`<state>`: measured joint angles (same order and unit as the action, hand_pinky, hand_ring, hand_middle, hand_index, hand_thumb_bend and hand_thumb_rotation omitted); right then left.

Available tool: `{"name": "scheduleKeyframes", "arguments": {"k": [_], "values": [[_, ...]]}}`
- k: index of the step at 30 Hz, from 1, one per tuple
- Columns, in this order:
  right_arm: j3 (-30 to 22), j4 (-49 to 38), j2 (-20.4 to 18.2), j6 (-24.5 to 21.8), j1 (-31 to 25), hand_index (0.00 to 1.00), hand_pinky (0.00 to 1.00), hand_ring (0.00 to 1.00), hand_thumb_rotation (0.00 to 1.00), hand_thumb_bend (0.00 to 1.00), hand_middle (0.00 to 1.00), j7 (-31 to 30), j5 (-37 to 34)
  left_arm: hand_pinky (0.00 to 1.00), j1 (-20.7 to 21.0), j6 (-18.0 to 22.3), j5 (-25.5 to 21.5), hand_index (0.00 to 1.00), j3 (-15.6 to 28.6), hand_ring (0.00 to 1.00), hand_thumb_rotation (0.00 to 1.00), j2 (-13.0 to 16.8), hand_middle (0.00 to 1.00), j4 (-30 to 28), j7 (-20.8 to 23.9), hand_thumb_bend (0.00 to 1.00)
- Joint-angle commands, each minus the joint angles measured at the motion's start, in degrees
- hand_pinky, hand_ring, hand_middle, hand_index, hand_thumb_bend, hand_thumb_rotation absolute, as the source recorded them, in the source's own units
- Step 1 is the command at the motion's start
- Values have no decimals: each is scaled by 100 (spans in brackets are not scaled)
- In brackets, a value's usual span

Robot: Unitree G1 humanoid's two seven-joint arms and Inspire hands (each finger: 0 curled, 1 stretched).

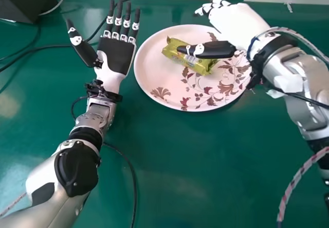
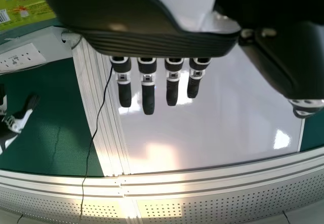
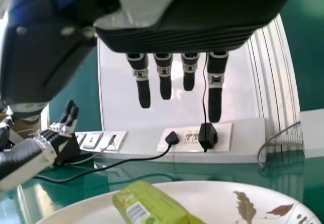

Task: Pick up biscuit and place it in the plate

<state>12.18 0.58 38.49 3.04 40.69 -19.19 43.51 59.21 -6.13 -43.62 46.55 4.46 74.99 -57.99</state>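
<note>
In the head view, the biscuit (image 1: pixel 204 67) is lying in its yellow-green wrapper on the patterned plate (image 1: pixel 151 60), towards its far side. The right hand (image 1: pixel 232 21) is hovering over the plate's far edge, its thumb reaching across the packet; whether it is touching, I cannot tell. The left hand (image 1: pixel 115 54) is resting palm up over the surface (image 1: pixel 169 176), beside the plate, fingers spread straight. With the packet already sitting in the plate, the placing is looking done, and only drawing the right hand clear is remaining.

In the left wrist view, the left fingers are standing straight and slightly apart, pinching nothing. A printed yellow-green wrapper (image 2: pixel 25 11) is also showing; I cannot tell whether it is the same packet.

In the right wrist view, the right fingers are extending straight, not closing on the packet. It is looking light, with slick, crinkly film probably covering something firm but brittle. Any regrasp is calling for a gentle hold across its middle, avoiding the loose ends.
</note>
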Motion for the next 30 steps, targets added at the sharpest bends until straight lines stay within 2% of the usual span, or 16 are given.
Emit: {"name": "scheduleKeyframes", "arguments": {"k": [1,11,20,30], "values": [[-146,-176,118,38,-183,89,65,79,37,99,96,63,-37,87,-159,46,74,100,-39,86,61,-8,97,65,36,96],[-545,-884,134,-242,-623,86,65,77,40,98,94,-197,-223,87,-198,184,134,100,-50,89,68,-19,100,77,128,96],[-773,-1008,111,-151,-787,85,66,76,39,99,92,28,-408,85,-182,176,177,100,-26,89,73,-7,99,79,159,97],[-1137,-1576,127,-242,-1211,85,67,76,36,99,92,134,-396,78,-192,154,207,100,-6,85,69,4,95,87,131,94]]}}
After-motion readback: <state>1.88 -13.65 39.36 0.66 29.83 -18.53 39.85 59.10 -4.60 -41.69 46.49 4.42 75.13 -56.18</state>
